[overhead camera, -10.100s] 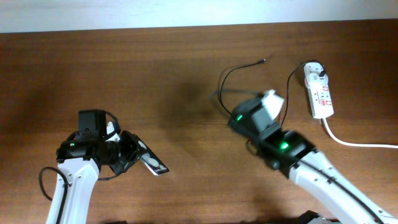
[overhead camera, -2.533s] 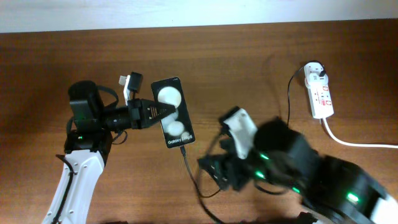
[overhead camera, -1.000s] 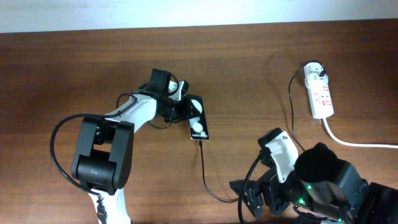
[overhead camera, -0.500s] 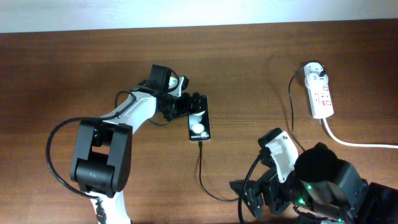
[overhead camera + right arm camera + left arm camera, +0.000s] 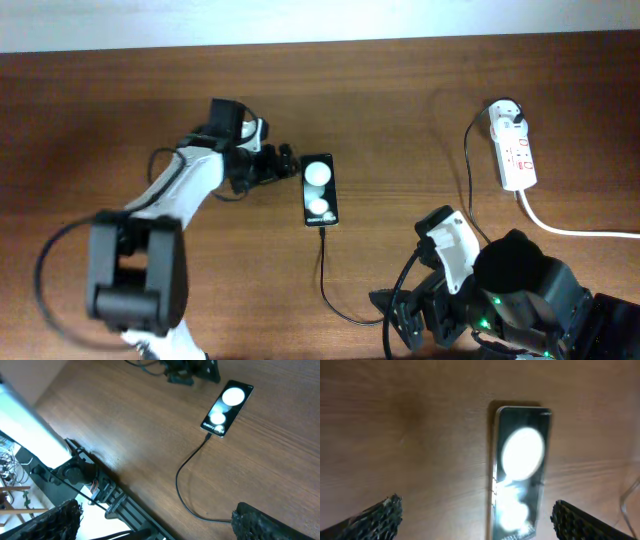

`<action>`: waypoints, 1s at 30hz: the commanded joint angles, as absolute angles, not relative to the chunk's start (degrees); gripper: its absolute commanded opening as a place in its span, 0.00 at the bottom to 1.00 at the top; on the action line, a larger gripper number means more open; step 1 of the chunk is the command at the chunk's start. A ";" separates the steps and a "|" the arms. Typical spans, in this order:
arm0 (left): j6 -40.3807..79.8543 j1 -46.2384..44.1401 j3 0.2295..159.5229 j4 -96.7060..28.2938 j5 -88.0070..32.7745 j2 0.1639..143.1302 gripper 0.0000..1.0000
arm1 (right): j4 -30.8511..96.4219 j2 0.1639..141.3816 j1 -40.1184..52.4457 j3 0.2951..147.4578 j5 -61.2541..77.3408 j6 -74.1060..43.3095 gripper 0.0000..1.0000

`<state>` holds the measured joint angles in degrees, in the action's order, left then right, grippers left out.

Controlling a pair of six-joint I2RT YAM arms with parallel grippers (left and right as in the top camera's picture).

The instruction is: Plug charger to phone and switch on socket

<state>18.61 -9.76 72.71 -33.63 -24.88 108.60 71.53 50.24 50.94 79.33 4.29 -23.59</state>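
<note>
The black phone [image 5: 319, 190] lies flat on the wooden table, its two white spots facing up; it also shows in the wrist views [image 5: 520, 485] [image 5: 226, 407]. The charger's thin black cable [image 5: 328, 285] meets the phone's near end and curves down toward my right arm. Its white adapter [image 5: 508, 112] sits in the white socket [image 5: 516, 152] at the far right. My left gripper [image 5: 283, 164] stands open just left of the phone, not touching it [image 5: 476, 506]. My right gripper [image 5: 156, 510] hangs open and empty near the front edge, by the cable's loop.
A thick white cord [image 5: 575, 230] runs from the socket off the right side. The table's front edge and a dark metal frame [image 5: 112, 495] below it show in the right wrist view. A pale wall borders the table's far edge.
My left gripper has opened, let go of the phone and drawn back to the left. The phone now lies flat and straight. The right arm has moved up and back.
</note>
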 commanded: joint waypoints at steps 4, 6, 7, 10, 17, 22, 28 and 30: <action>16.14 -8.67 72.49 -43.09 -12.73 89.19 0.99 | 71.35 50.28 50.61 80.05 3.79 -23.44 0.99; 16.14 -8.67 72.49 -48.34 -11.51 82.35 0.99 | 71.35 50.28 50.61 80.05 3.79 -23.42 0.99; 16.16 -8.69 72.49 -50.61 -11.53 79.81 0.99 | 71.26 50.28 50.61 80.05 3.79 -23.44 0.99; 16.12 -8.73 72.49 -57.58 -8.84 70.67 0.99 | 70.91 50.28 50.61 80.05 3.79 -23.42 0.99; 14.63 -8.73 72.49 -67.66 -6.57 47.40 0.99 | 71.02 50.28 50.61 80.05 3.81 -23.44 0.99; 14.63 -8.73 72.49 -74.89 -6.57 37.78 0.99 | 70.98 50.28 50.61 80.05 3.79 -23.44 0.99; 14.63 -8.73 72.49 -89.32 -6.57 34.48 0.99 | 68.34 51.18 50.61 80.05 3.84 -23.44 0.99; 14.63 -8.71 72.49 -92.71 -6.57 33.58 0.99 | 68.05 51.77 50.61 80.05 3.81 -23.44 0.99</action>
<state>15.40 -8.82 72.62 -90.41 -7.03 35.03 68.53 51.09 50.94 79.35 4.29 -23.59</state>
